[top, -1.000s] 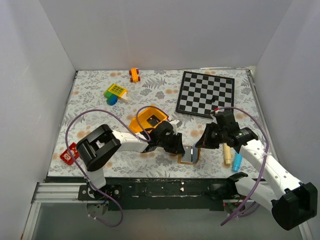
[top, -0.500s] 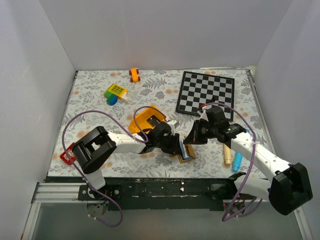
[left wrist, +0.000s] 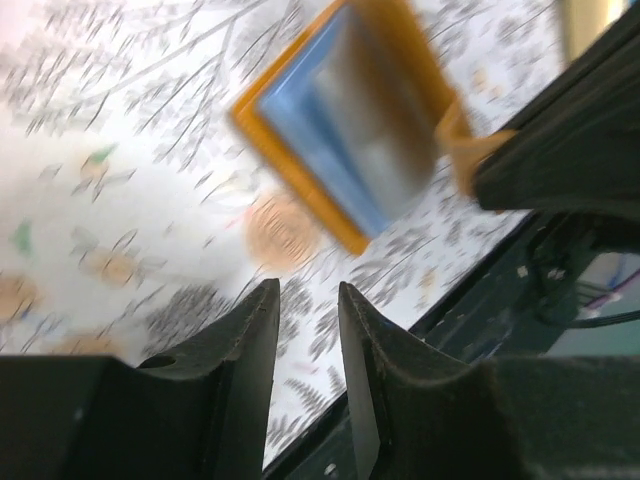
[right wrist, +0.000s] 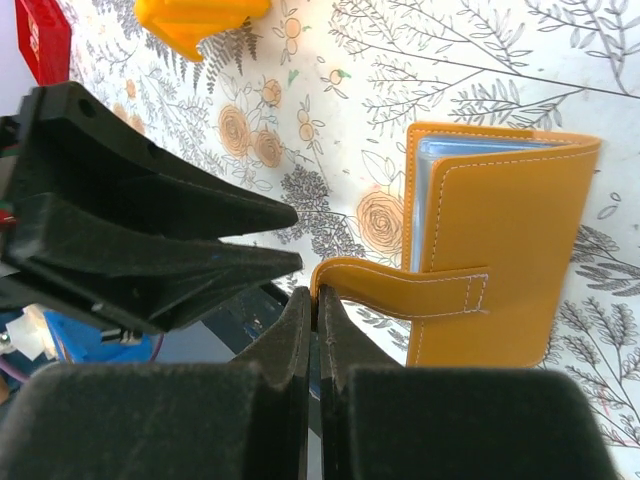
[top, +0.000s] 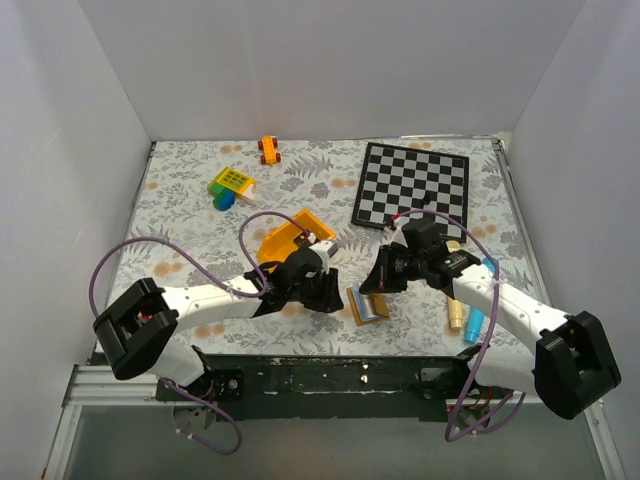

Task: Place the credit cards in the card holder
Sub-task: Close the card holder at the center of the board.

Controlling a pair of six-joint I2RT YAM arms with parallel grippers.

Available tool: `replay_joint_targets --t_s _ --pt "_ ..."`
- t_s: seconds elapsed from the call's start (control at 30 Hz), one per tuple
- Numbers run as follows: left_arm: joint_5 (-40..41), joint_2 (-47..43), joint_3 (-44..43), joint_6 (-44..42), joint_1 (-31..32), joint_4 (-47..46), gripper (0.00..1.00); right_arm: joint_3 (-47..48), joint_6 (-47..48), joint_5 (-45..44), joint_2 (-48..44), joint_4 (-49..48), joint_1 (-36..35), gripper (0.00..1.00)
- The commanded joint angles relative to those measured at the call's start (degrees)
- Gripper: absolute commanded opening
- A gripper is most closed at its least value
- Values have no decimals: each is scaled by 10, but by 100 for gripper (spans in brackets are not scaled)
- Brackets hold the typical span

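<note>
The card holder (top: 367, 303) is a tan folding wallet with a pale blue inside, lying near the table's front edge. Its tan cover (right wrist: 500, 250) faces the right wrist camera. My right gripper (right wrist: 316, 292) is shut on the end of its strap (right wrist: 400, 287). My left gripper (left wrist: 307, 295) stands just left of the wallet (left wrist: 350, 130), open by a narrow gap with nothing between its fingers. In the top view the left gripper (top: 328, 291) and the right gripper (top: 379, 283) flank the wallet. The credit cards are out of view.
A yellow bin (top: 285, 237) lies behind my left gripper. The chequered board (top: 412, 186) is at the back right. A cream cylinder (top: 456, 312) and a blue one (top: 474, 322) lie under my right arm. A green-yellow toy (top: 230, 184) and an orange car (top: 268, 149) sit far back.
My right gripper has moved left with the strap; the wallet has shifted left and is still partly open. My left gripper has drawn back to the left.
</note>
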State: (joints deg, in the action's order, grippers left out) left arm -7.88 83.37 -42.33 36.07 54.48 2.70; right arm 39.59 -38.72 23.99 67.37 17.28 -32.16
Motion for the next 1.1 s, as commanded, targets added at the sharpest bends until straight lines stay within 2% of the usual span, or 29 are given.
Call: replay_joint_targets --t_s 0.0,0.13,0.37,0.53,0.67,0.7,0.8,0.83,0.9,1.07 --pt "53 -54 43 14 -3 52 29 1 9 14 18 -39 -17 1" --pt "71 -85 71 32 -4 69 27 9 15 22 61 -56 -42 1" --pt "112 -133 89 49 -4 93 26 9 24 -24 126 -86 -91 1" --pt "116 -132 87 49 -4 96 26 22 29 -17 171 -97 -105 3" --pt "119 -127 81 49 -4 98 26 26 29 -16 172 -97 -110 28" --pt "121 -128 80 49 -4 99 26 30 29 -17 163 -90 -110 33" --pt "135 -130 76 43 -5 106 27 57 36 -41 123 -51 -109 57" --pt "138 -128 74 40 -6 107 27 65 39 -51 109 -38 -110 61" --pt "139 -125 69 36 -9 107 27 86 49 -67 90 -6 -110 64" --pt "141 -128 38 11 -9 95 27 100 63 -130 43 53 -101 65"
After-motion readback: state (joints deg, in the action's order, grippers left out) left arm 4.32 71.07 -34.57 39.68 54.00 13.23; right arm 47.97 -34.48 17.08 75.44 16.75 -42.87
